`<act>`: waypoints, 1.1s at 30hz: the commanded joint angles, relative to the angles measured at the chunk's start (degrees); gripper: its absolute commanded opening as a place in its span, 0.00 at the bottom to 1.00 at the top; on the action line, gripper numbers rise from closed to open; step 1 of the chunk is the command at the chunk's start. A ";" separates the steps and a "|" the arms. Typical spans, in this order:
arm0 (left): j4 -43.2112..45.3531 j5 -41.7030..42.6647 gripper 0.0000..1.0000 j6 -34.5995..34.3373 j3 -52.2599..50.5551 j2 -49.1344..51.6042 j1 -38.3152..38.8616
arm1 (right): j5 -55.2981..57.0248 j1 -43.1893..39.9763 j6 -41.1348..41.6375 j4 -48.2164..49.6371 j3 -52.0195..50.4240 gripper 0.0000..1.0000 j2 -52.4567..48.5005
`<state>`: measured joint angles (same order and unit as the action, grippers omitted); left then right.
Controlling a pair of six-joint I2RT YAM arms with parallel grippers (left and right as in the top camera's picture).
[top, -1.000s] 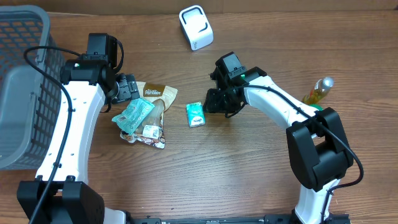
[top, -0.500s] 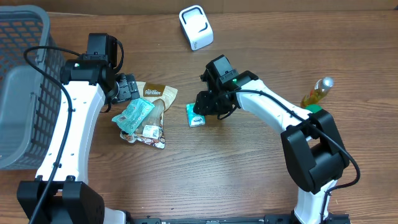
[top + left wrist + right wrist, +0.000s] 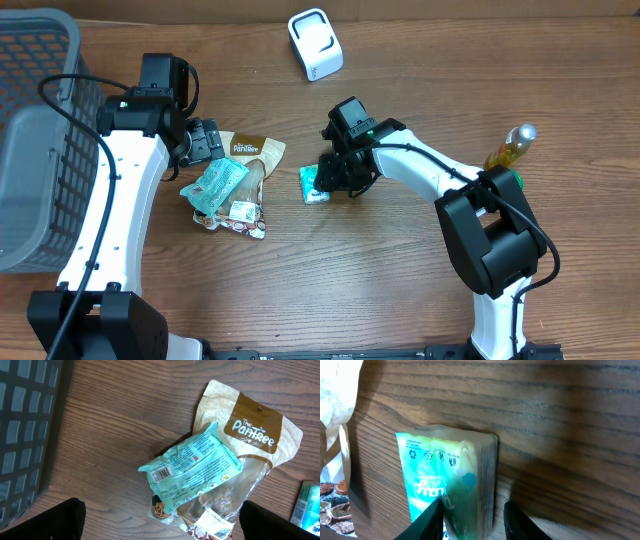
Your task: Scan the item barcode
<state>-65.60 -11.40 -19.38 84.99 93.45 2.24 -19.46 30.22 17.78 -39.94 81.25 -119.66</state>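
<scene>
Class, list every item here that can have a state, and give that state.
green packet: lying flat on the table.
right gripper: open, jaws straddling the green packet's edge.
left gripper: open, empty.
teal pouch: lying on the brown bag, barcode facing up.

A teal packet [image 3: 216, 184] lies across The Pantree pouch [image 3: 250, 148]; a grey basket [image 3: 40, 70] stands far left of it, a yellow bottle [image 3: 508, 148] far right.
</scene>
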 commanded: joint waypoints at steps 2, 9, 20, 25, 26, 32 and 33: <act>0.00 -0.13 1.00 -0.59 0.50 0.20 0.20 | -0.07 0.37 -0.26 2.23 -0.31 0.36 -0.22; 0.00 -0.13 1.00 -0.57 0.50 0.20 0.20 | 0.07 0.35 -0.28 2.16 -0.15 0.37 -0.04; 0.00 -0.13 1.00 -0.57 0.50 0.20 0.20 | 0.07 -0.83 -0.33 3.32 -0.13 0.36 0.20; 0.00 -0.13 1.00 -0.57 0.50 0.20 0.20 | 0.09 -0.83 -0.31 3.30 -0.13 0.33 0.74; 0.00 -0.13 1.00 -0.57 0.50 0.20 0.20 | 0.11 -0.83 -0.31 3.30 -0.13 0.33 0.74; 0.00 -0.13 1.00 -0.57 0.50 0.20 0.20 | 2.89 -0.83 -0.24 3.26 -0.13 0.34 0.72; 0.00 -0.13 0.99 -0.57 0.50 0.20 0.20 | 2.89 -0.83 -0.24 3.26 -0.13 0.37 0.72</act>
<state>-65.60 -11.40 -19.38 84.99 93.45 2.24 -18.39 29.65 17.78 -36.84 81.23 -119.66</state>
